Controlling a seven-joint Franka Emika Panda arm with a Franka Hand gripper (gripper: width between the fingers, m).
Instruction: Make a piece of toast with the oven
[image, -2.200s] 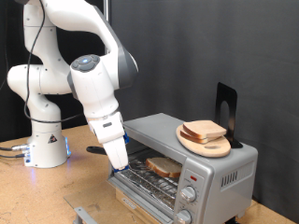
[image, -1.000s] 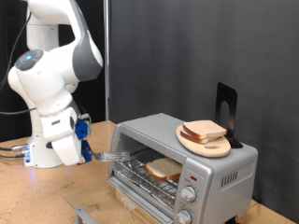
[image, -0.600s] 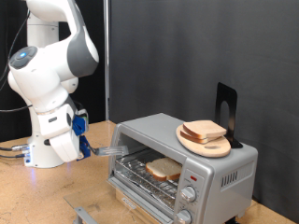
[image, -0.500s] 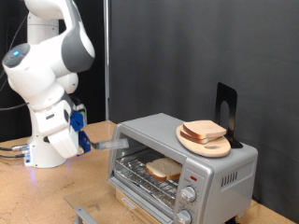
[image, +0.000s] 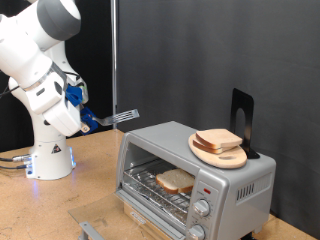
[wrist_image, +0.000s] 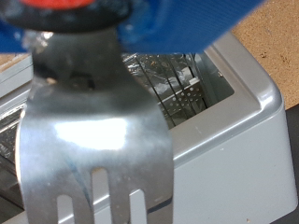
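Note:
The silver oven (image: 240, 185) stands at the exterior view's lower right with its door open. One slice of toast (image: 175, 181) lies on the wire rack inside. Two like slices lie stacked on a round wooden plate (image: 222, 156) on the oven's top. My gripper (image: 92, 118) is up at the exterior view's left, above and clear of the oven. It is shut on the dark handle of a slotted metal spatula (image: 125, 117) whose blade points towards the oven. In the wrist view the spatula blade (wrist_image: 93, 159) fills the picture, with the oven's open mouth (wrist_image: 182, 89) beyond it.
A black stand (image: 242, 118) rises behind the plate on the oven. Two knobs (image: 201, 210) are on the oven's front right. The arm's base (image: 48, 155) stands on the wooden table (image: 50, 210) at the left. A dark curtain hangs behind.
The arm has drawn back from the oven's mouth to the left and lifted, carrying the spatula up with it. The toast stays on the rack.

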